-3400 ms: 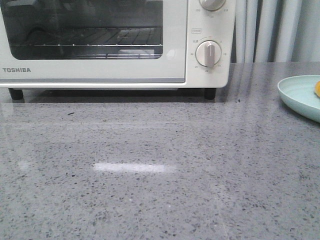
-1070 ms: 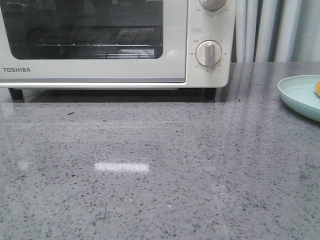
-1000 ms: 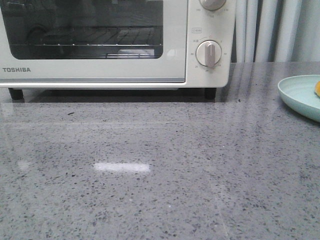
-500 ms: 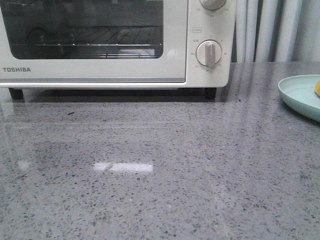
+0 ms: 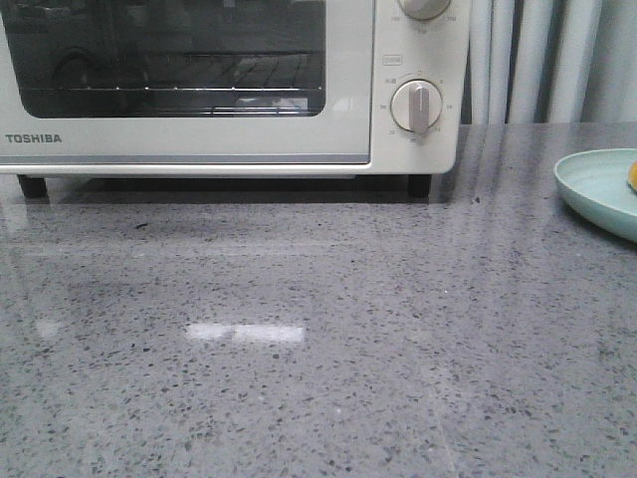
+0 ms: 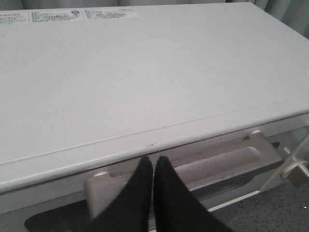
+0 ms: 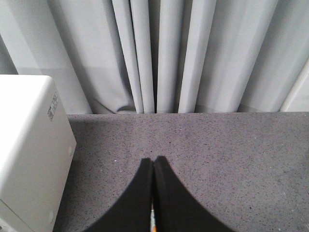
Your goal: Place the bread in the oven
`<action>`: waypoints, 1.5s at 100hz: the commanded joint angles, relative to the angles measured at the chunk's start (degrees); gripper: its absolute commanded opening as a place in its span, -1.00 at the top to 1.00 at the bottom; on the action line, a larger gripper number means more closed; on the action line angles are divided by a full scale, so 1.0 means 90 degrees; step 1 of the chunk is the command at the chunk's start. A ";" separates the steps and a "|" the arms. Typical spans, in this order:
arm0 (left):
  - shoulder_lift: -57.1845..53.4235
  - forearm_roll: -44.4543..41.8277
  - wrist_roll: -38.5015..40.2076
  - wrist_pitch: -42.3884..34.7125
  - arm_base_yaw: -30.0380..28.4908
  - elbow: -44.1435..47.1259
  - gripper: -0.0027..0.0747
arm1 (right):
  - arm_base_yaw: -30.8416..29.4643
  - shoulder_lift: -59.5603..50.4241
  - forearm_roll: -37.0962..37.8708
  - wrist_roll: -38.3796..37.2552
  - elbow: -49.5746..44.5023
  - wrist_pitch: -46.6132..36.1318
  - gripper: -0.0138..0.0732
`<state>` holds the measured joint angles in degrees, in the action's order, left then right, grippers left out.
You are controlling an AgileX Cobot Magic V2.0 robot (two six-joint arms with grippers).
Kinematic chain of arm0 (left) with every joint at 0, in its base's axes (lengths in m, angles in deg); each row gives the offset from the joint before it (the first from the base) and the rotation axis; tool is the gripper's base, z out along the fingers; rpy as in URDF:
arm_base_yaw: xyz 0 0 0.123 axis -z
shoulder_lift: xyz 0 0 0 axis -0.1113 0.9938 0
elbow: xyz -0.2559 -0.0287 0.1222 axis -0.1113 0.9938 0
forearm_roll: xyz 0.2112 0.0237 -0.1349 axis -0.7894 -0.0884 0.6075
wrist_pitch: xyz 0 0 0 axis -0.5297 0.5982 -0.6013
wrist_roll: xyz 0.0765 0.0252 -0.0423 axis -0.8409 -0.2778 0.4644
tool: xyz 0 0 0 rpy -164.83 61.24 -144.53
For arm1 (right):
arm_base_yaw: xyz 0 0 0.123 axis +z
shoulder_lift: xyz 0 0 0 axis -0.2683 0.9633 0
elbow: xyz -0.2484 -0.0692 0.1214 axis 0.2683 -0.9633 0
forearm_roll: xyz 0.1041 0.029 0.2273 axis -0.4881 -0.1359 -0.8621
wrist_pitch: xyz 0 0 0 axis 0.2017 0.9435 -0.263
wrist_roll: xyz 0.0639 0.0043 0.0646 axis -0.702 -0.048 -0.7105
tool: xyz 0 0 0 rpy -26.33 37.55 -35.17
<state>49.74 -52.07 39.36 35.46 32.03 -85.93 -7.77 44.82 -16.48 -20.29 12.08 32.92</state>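
Note:
The white TOSHIBA oven (image 5: 199, 149) stands at the back left of the counter with its glass door closed and the wire rack (image 5: 169, 92) visible inside. Only an orange edge of the bread (image 5: 632, 177) shows, on a pale green plate (image 5: 592, 189) at the right border. My left gripper (image 6: 153, 158) is shut and empty, hovering over the oven's top front edge, just above the door handle (image 6: 217, 164). My right gripper (image 7: 153, 158) is shut above the counter to the right of the oven (image 7: 24, 145). A thin orange-and-cream sliver (image 7: 153, 220) shows through the gap between its fingers. Neither gripper appears in the front view.
The grey speckled counter (image 5: 318, 349) stretches in front of the oven. Pale curtains (image 7: 169, 53) hang behind the counter. Two round beige dials (image 5: 415, 107) sit on the oven's right panel. The plate lies well to the right of the oven.
Only the bright reflection on the counter has become shorter. The oven, its closed door and the plate look the same.

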 commanded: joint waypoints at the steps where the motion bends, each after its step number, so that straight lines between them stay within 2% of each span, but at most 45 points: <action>1: 0.0047 0.0074 0.0003 -0.0620 0.0048 -0.0236 0.99 | 0.0008 -0.0058 0.0092 0.0087 0.0226 -0.0407 0.82; 13: 0.0271 0.0115 0.0003 -0.0689 0.0048 -0.0236 0.99 | 0.0008 -0.0058 0.0092 0.0087 0.0226 -0.0407 0.82; 35: 0.0352 0.0200 -0.0007 0.0077 0.0063 -0.0193 0.99 | 0.0008 -0.0082 0.0092 0.0100 0.0226 -0.0368 0.82; 47: 0.0044 0.0204 -0.0021 0.0142 0.0261 0.0144 0.99 | 0.0008 -0.0082 0.0092 0.0100 0.0226 -0.0323 0.82; 59: -0.0468 0.0396 -0.0021 0.0178 0.0531 0.0758 0.99 | 0.0008 -0.0082 0.0092 0.0100 0.0226 -0.0216 0.82; 76: -0.1644 0.1478 -0.0021 -0.0160 0.1107 0.1897 0.99 | 0.0008 -0.0082 0.0092 0.0100 0.0226 0.0269 0.82; 86: -0.2499 0.2095 -0.0021 -0.0148 0.1541 0.2147 0.99 | 0.0008 -0.0082 0.0187 0.0306 0.0226 0.0826 0.82; 96: -0.3327 0.2194 -0.0021 -0.0220 0.1965 0.2148 0.99 | 0.0008 -0.0058 0.0187 0.0388 0.0226 0.1310 0.80; 101: -0.3745 0.2129 -0.0021 -0.0366 0.2101 0.2136 0.99 | 0.0008 -0.0030 0.0187 0.0388 0.0226 0.1555 0.75; 108: -0.4162 0.1921 -0.0021 -0.0538 0.2193 0.2096 0.99 | 0.0008 0.0073 0.0187 0.0388 0.0226 0.1965 0.57; 120: -0.4593 0.1570 -0.0021 -0.0591 0.2193 0.2095 0.99 | 0.0008 0.0384 0.0187 0.0388 0.0214 0.2577 0.05; 127: -0.4658 0.1509 -0.0021 -0.0559 0.2193 0.2095 0.99 | 0.0008 0.0598 0.0187 0.0388 0.0159 0.2655 -0.18; 132: -0.4658 0.1428 -0.0021 -0.0486 0.2193 0.2095 0.99 | 0.0008 0.0761 0.0187 0.0388 0.0062 0.2658 -0.24; 150: -0.4658 0.1280 -0.0021 -0.0264 0.2193 0.2095 0.99 | 0.0008 0.1412 0.0187 0.0317 -0.0382 0.2658 -0.24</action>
<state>7.44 -40.38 39.23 36.40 51.28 -65.34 -7.50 56.37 -16.29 -17.36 9.08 56.21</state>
